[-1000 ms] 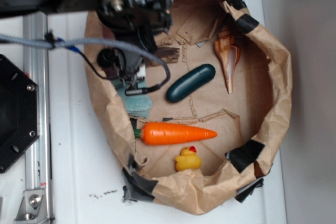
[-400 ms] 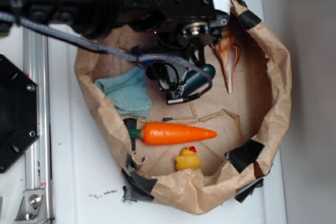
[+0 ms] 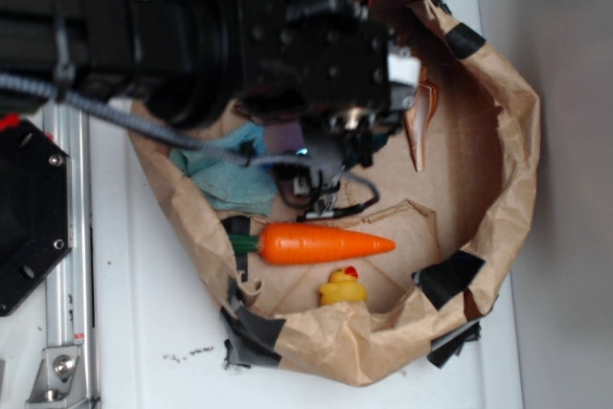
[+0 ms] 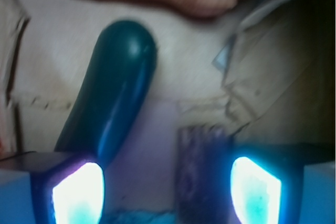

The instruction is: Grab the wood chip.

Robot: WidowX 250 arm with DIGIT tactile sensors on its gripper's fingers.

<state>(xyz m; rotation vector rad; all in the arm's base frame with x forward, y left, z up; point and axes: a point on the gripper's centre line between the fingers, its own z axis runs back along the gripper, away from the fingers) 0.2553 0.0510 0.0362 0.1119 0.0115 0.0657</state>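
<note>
Brown paper lines the bin; jaws apart straddle the flat dark grey-brown wood chip (image 4: 202, 169) at lower centre, not yet grasped.

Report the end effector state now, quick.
End effector: open, holding nothing; the wood chip lies between its fingers, not yet gripped.

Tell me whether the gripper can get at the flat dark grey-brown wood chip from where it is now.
Probably yes. In the wrist view the gripper is open, with the wood chip between its fingers, nearer the right one. The dark green capsule lies close to the left finger.
</note>
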